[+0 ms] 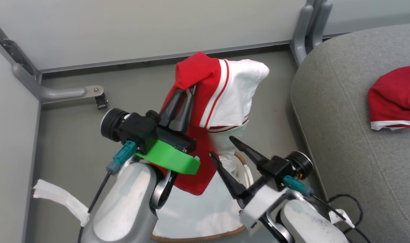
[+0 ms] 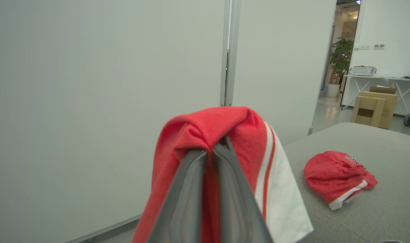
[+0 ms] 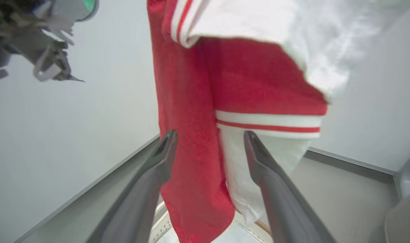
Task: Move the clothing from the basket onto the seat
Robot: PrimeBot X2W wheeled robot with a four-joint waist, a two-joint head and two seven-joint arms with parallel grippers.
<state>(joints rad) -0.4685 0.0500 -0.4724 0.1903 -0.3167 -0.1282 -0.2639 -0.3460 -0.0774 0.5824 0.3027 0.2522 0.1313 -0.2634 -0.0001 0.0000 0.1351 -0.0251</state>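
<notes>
The red garment (image 1: 194,71), hung lengthwise downward, is pinched by the closed left gripper (image 1: 188,90); the seat (image 1: 343,141) is found to its right (right gripper (image 1: 220,145) spread, empty)

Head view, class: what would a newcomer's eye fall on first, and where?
A red-and-white garment, pinched high in the shut left gripper at centre, hangs over the basket. A second red garment lies on the grey couch at right. The right gripper, open, sits beside the hanging cloth at lower centre.

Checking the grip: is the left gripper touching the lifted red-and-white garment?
Touching. Left wrist view: the left gripper pinches a fold of the red-and-white garment.
</notes>
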